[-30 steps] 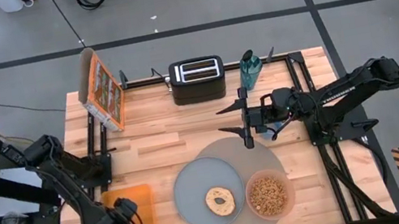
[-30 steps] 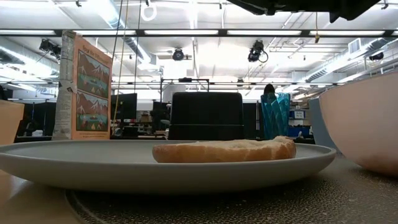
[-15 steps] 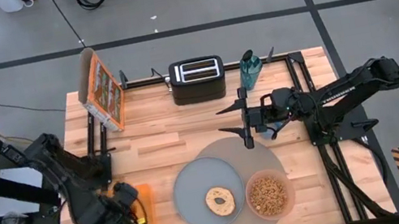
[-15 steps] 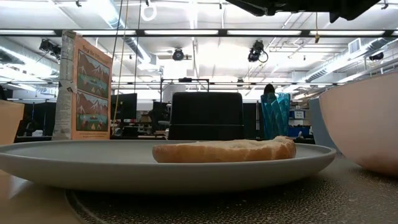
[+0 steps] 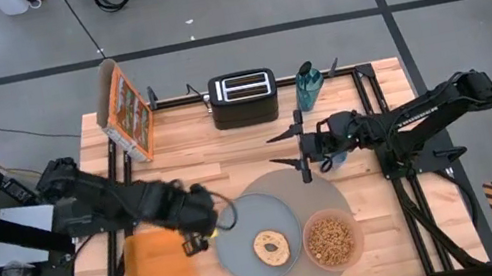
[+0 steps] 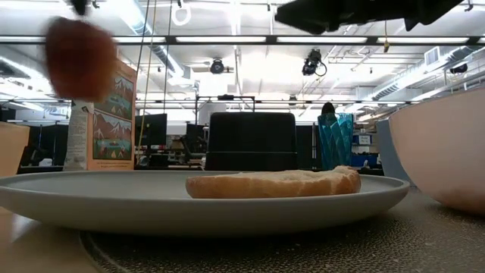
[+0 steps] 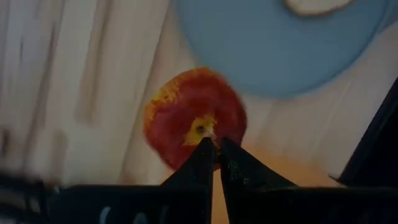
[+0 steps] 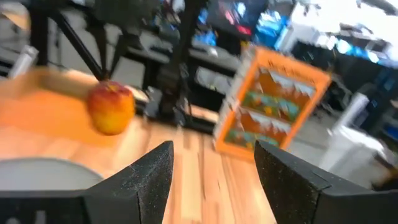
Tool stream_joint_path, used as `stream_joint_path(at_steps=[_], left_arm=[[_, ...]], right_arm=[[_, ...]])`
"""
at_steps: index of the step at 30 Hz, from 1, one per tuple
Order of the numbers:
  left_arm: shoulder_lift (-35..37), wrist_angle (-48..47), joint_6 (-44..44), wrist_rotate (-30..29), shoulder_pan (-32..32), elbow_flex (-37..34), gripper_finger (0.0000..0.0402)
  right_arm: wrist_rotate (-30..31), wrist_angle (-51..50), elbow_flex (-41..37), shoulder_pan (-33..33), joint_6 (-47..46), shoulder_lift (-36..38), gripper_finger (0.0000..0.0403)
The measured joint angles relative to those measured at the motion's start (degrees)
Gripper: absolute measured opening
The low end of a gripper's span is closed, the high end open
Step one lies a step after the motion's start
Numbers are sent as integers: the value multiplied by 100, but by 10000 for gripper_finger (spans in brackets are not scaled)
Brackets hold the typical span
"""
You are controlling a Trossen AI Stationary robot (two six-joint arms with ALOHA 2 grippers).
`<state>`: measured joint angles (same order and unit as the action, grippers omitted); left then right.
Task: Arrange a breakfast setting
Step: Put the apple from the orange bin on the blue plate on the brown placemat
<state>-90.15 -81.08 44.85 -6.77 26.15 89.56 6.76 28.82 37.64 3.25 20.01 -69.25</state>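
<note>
One large round grey mat [image 5: 281, 193] lies on the wooden table [image 5: 190, 163]. One grey-blue plate [image 5: 239, 241] sits on the mat, holding one bagel [image 5: 271, 246]. One translucent pink bowl [image 5: 330, 240] of cereal stands to the right of the plate. One red apple [image 7: 194, 117] with a yellow patch is visible. One flat orange tray [image 5: 159, 275] lies near left. At the far edge stand one black two-slot toaster [image 5: 243, 97], one teal faceted glass [image 5: 308, 86] and one orange cereal box [image 5: 126, 110]. Two dark robot arms are present.
</note>
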Motion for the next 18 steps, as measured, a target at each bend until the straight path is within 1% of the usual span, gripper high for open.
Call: stream_joint_path(at_steps=[4, 9, 14, 18], left_arm=[[-118, 463, -1261, 2, -485, -1, 17], [-365, 783, -2407, -24, -861, 0, 19], [-778, 1091, -3274, 164, -963, -2, 19], [-1032, 1412, -3794, 366, -959, -2, 19]], right_arm=[[458, -329, 0, 40, -177, 15, 232], [706, -604, 5, 232, -469, 79, 232], [1206, -837, -1, 598, -659, 192, 232], [1653, -941, 3, 919, -733, 248, 232]])
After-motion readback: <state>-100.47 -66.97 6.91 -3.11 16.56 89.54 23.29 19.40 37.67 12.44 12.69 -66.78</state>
